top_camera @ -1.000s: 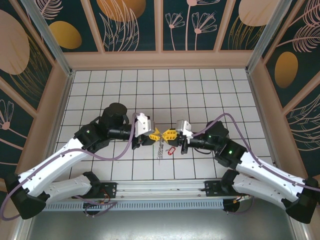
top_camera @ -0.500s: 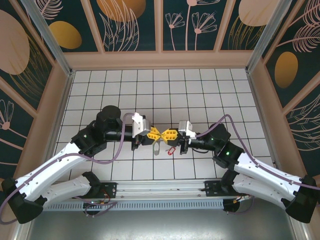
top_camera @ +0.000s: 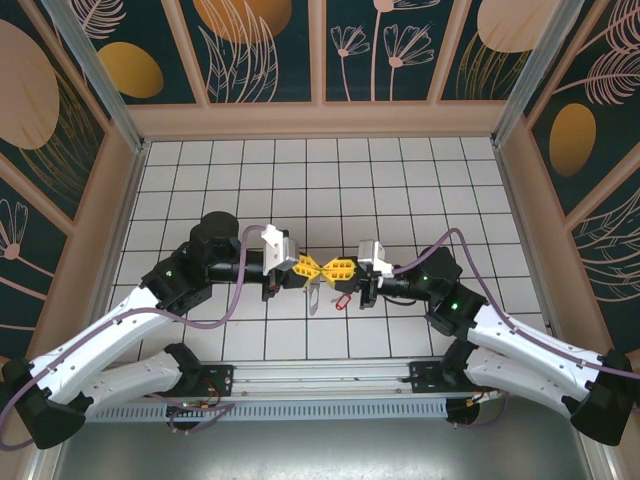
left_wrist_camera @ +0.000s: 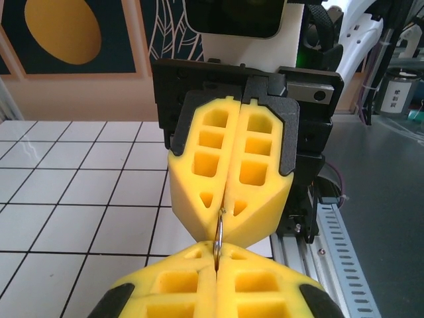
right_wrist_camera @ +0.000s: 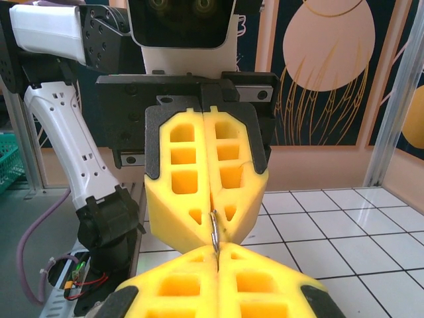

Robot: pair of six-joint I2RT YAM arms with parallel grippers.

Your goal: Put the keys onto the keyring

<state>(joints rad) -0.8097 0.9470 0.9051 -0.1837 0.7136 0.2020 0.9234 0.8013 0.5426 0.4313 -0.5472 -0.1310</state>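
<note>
Two grippers meet tip to tip. The left gripper (top_camera: 312,267) serves as the reference for every position given. Its yellow fingers (left_wrist_camera: 165,288) are pressed together, and the thin wire of the keyring (left_wrist_camera: 218,232) enters the seam between them at the tips. The right gripper (top_camera: 336,268) faces the left gripper head-on, almost touching it, and is likewise closed on the same wire (right_wrist_camera: 213,233), which bridges the narrow gap between the two pairs of tips. The rest of the keyring (top_camera: 314,295) hangs just below the left gripper's tips, above the tiled floor (top_camera: 400,180). The key (top_camera: 343,298) with its red tag lies on the tiled floor, on the right gripper's side. The key is not threaded on the loop.
</note>
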